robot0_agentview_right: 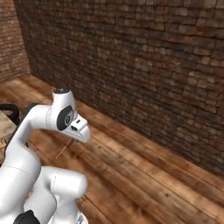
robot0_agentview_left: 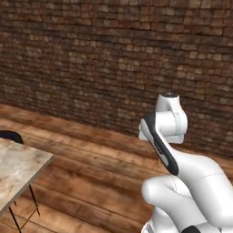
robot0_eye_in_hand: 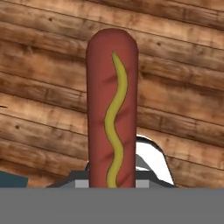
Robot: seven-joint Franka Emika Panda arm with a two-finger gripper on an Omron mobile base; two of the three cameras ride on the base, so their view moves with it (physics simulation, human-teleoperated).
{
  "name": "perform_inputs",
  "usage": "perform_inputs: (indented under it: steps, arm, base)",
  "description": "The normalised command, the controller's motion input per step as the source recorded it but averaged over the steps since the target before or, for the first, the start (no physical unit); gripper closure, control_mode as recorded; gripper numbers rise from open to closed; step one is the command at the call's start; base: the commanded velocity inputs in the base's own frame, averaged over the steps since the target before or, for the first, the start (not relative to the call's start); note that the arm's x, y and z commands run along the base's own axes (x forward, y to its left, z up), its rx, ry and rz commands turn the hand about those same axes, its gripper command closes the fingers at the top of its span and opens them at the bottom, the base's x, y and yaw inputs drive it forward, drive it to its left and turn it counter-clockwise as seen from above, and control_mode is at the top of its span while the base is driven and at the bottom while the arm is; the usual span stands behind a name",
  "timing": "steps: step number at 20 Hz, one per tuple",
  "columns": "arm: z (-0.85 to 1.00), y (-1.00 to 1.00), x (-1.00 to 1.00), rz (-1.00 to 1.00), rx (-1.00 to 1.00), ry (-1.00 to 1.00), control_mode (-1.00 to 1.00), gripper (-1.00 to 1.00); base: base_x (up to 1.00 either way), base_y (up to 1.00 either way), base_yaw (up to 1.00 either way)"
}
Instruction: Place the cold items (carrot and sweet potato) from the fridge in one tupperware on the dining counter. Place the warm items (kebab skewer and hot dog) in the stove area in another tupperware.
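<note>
At the far left of the left base view a corner of the dining counter (robot0_agentview_left: 18, 168) juts in, beige marbled stone on thin dark legs, with the dark rim of 1 black stool (robot0_agentview_left: 10, 135) just behind it; the same stool (robot0_agentview_right: 9, 111) and a sliver of that counter (robot0_agentview_right: 5, 124) sit at the left edge of the right base view; a brick wall (robot0_agentview_left: 91, 54) runs across the far side of the room above a wooden plank floor (robot0_agentview_right: 144, 175); to the right of the counter the white arm (robot0_agentview_left: 182, 173) stands folded over the bare floor, well apart from the counter; the gripper (robot0_agentview_right: 72, 141) hangs under the wrist, pointing down and to the near left, and a thin reddish tip pokes out beneath it; in the hand view the hot dog (robot0_eye_in_hand: 112, 109) rises straight up from the bottom, a dark red sausage with 1 wavy yellow mustard line along it, floor planks behind it; the fingers themselves are hidden, yet they are closed part-way on the hot dog's lower end, holding it above the floor.
</note>
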Motion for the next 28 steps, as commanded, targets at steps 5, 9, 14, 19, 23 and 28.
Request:
perform_inputs:
  steps: [5,9,14,19,23,28]
  arm:
    - [0.0,0.0,0.0,0.0,0.0,0.0,1.0,1.0]
    - [0.0,0.0,0.0,0.0,0.0,0.0,1.0,1.0]
    - [0.0,0.0,0.0,0.0,0.0,0.0,1.0,1.0]
    - [0.0,0.0,0.0,0.0,0.0,0.0,1.0,1.0]
    - [0.0,0.0,0.0,0.0,0.0,0.0,1.0,1.0]
    - [0.0,0.0,0.0,0.0,0.0,0.0,1.0,1.0]
  base:
    - [1.0,-0.21,0.46]
    - [1.0,-0.35,0.58]
    - [0.99,-0.39,0.67]
    - [0.98,-0.53,0.68]
    - [0.77,-0.98,0.45]
    - [0.9,-1.0,0.33]
